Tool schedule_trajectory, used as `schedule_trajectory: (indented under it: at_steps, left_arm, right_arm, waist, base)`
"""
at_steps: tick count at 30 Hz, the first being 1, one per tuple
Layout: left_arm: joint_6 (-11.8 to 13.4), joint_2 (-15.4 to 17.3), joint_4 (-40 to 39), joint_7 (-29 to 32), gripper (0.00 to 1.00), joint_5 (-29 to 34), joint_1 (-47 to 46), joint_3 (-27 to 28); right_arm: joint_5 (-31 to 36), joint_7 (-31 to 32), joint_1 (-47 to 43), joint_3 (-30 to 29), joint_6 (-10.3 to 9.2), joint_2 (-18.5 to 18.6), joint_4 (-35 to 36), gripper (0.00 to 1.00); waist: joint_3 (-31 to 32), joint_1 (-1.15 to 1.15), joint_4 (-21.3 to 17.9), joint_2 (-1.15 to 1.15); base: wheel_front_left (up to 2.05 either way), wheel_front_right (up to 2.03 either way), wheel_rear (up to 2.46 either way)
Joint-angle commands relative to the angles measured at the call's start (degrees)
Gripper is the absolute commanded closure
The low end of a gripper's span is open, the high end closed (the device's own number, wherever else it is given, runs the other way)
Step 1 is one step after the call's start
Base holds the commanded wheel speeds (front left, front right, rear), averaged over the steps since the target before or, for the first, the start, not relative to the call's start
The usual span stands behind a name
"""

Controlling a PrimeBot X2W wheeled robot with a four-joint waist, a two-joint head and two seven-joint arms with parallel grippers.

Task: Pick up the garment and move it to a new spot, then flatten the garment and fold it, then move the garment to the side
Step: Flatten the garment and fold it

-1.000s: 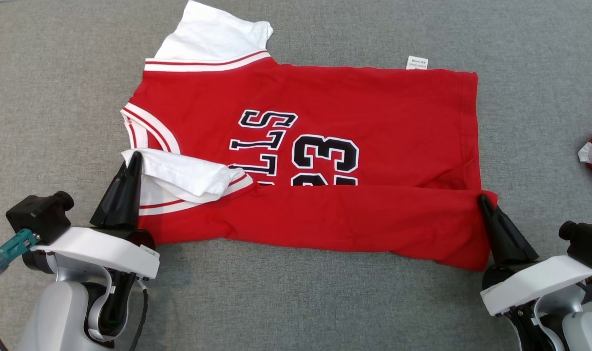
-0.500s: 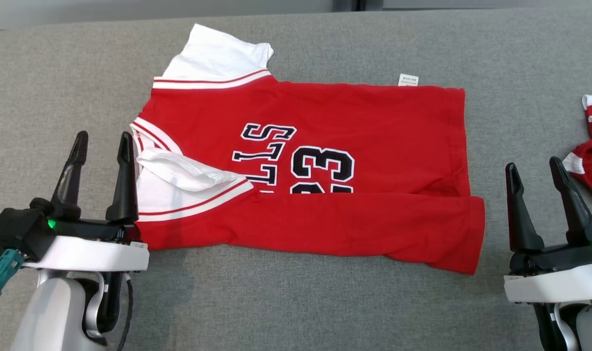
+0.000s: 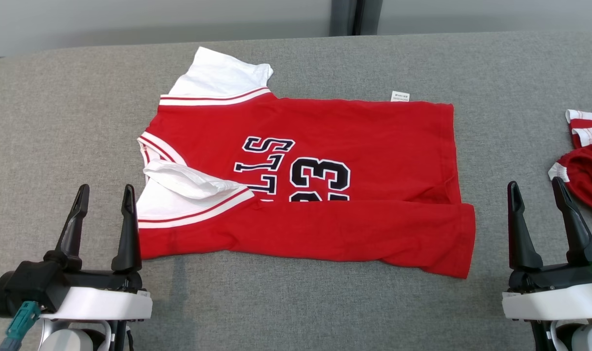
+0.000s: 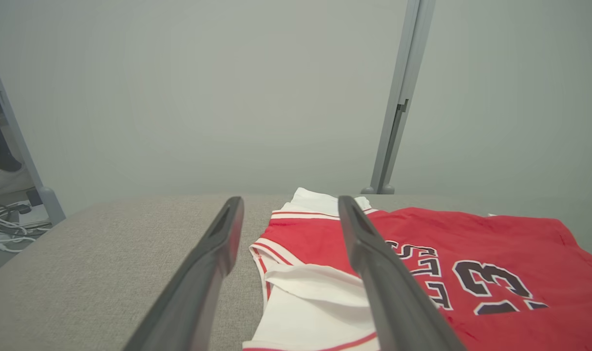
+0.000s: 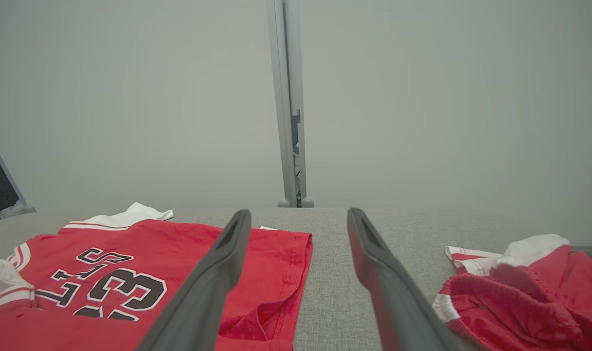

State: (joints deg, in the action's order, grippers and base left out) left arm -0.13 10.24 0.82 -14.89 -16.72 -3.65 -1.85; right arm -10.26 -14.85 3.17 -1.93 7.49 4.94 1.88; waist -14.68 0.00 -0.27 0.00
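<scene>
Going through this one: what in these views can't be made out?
Jersey lettering, head view: lower part hidden under the folded-over near edge.
White label, head view: print too small to read.
Second red garment, head view: cut off by the right edge.
Left wrist view: a dark finger covers some of the lettering.

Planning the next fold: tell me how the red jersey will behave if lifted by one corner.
The red jersey will likely hang limp: its near edge already lies folded over with soft wrinkles. It looks thin and light, so should lift easily. The bunched white sleeve beside the left gripper would probably flop loose.
</scene>
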Motion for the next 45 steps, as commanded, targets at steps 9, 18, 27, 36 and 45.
schedule_trajectory:
  at_steps: [9,18,27,36,45]
  left_arm:
    - [-0.36,0.62,1.83,0.54,0.0,-0.28,-1.06,-0.63]
    - [-1.42,0.06,9.07,5.85,0.0,-3.57,-2.7,-1.29]
    - [-2.4,-0.8,19.77,8.76,0.0,-8.18,-3.96,-0.15]
    - [-3.64,-1.21,25.06,11.8,0.54,-10.05,-6.44,-1.12]
    - [-3.46,-0.26,24.57,10.78,1.0,-9.4,-7.59,-1.77]
  right_arm:
    - [-0.3,-0.35,-0.6,-0.22,0.01,-0.48,0.21,0.0]
    - [-1.48,-0.34,-1.34,3.37,0.01,-1.03,-5.63,0.0]
    - [-4.23,-0.34,0.38,7.25,0.01,-1.36,-15.39,0.0]
    - [-6.94,-0.12,2.95,10.46,0.01,-1.48,-22.95,0.09]
    - [-10.54,-0.08,5.3,12.67,0.01,0.23,-24.49,1.0]
  waist:
    - [0.14,0.0,0.33,0.0]
    - [-1.89,0.0,0.5,0.0]
    - [-3.84,0.0,0.02,0.0]
    - [-4.68,0.0,0.02,0.0]
    - [-4.43,0.0,0.53,0.0]
  base:
    - [0.0,0.0,0.0]
    - [0.0,0.0,0.0]
    - [0.0,0.0,0.0]
    - [0.0,0.0,0.0]
    - [0.0,0.0,0.0]
